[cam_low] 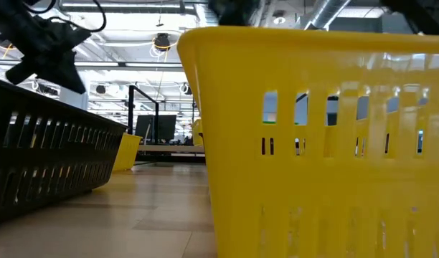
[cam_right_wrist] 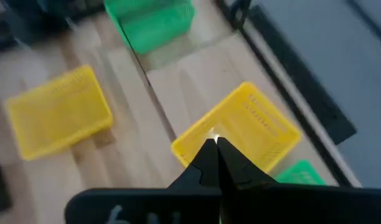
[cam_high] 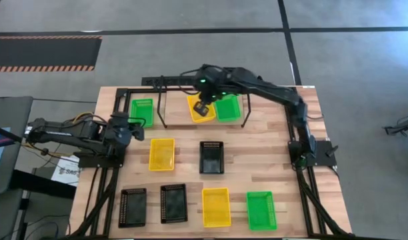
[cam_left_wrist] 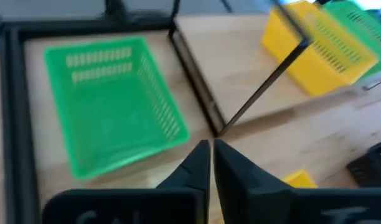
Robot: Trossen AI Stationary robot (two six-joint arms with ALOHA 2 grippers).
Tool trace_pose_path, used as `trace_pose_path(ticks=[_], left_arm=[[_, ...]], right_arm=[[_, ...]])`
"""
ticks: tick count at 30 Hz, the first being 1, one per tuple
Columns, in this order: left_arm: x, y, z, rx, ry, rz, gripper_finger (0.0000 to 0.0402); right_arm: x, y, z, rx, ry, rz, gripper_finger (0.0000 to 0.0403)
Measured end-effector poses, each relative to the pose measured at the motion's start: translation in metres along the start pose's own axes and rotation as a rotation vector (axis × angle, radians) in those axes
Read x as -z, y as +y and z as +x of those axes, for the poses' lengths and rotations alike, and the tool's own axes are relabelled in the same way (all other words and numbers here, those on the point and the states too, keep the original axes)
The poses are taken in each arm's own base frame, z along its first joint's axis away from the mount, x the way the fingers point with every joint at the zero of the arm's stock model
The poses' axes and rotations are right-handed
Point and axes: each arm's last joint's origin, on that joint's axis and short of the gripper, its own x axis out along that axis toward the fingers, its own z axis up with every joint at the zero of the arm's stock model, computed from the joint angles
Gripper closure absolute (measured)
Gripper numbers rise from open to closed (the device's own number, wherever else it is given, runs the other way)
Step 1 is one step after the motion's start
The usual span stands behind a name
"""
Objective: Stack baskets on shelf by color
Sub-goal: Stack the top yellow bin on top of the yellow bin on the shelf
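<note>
Yellow basket [cam_right_wrist: 240,134] on shelf [cam_high: 174,113]: right end effector [cam_right_wrist: 215,144] is above it, shut and empty.

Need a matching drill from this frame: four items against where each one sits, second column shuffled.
Items:
1. left end effector
2. right end effector
3. lone black basket
4. front-row green basket

Places:
A. middle of the table
B. above the yellow basket on the shelf
C. front right of the table
D. left side, near the rear-left green basket

Pairs: 1-D, 2-B, 3-A, 4-C
</note>
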Motion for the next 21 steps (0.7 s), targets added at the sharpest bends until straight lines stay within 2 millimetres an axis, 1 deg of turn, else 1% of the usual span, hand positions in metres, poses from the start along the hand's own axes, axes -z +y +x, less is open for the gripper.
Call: trace_pose_path(ticks=[1, 4, 6, 8, 11, 13, 15, 18, 21], left_arm=[[0.001, 0.002, 0.000, -0.011, 0.020, -0.003, 0.0397], [0.002, 0.005, 0.001, -0.029, 0.085, -0.005, 0.0400], [0.003, 0.005, 0.002, -0.022, 0.143, -0.027, 0.0401], [0.003, 0.005, 0.003, -0.009, 0.213, -0.048, 0.0401], [0.003, 0.005, 0.005, 0.010, 0.283, -0.039, 0.0401], [0.001, 0.005, 0.006, 0.018, 0.294, -0.042, 0.0401], [-0.003, 0.006, 0.006, 0.013, 0.293, -0.028, 0.0401], [-0.014, 0.006, 0.002, 0.021, 0.269, -0.017, 0.0401], [-0.029, 0.004, -0.007, 0.035, 0.221, -0.011, 0.0401]], right_arm=[[0.002, 0.001, -0.018, 0.009, -0.014, 0.014, 0.0403], [0.012, 0.009, -0.062, 0.088, -0.051, 0.046, 0.0403], [0.020, 0.014, -0.089, 0.141, -0.080, 0.082, 0.0403], [0.028, 0.022, -0.117, 0.187, -0.146, 0.127, 0.0403], [0.043, 0.037, -0.153, 0.234, -0.233, 0.178, 0.0403], [0.053, 0.050, -0.167, 0.249, -0.274, 0.195, 0.0403], [0.062, 0.065, -0.175, 0.247, -0.300, 0.199, 0.0403], [0.076, 0.084, -0.184, 0.232, -0.308, 0.181, 0.0403], [0.088, 0.098, -0.186, 0.231, -0.287, 0.167, 0.0403]])
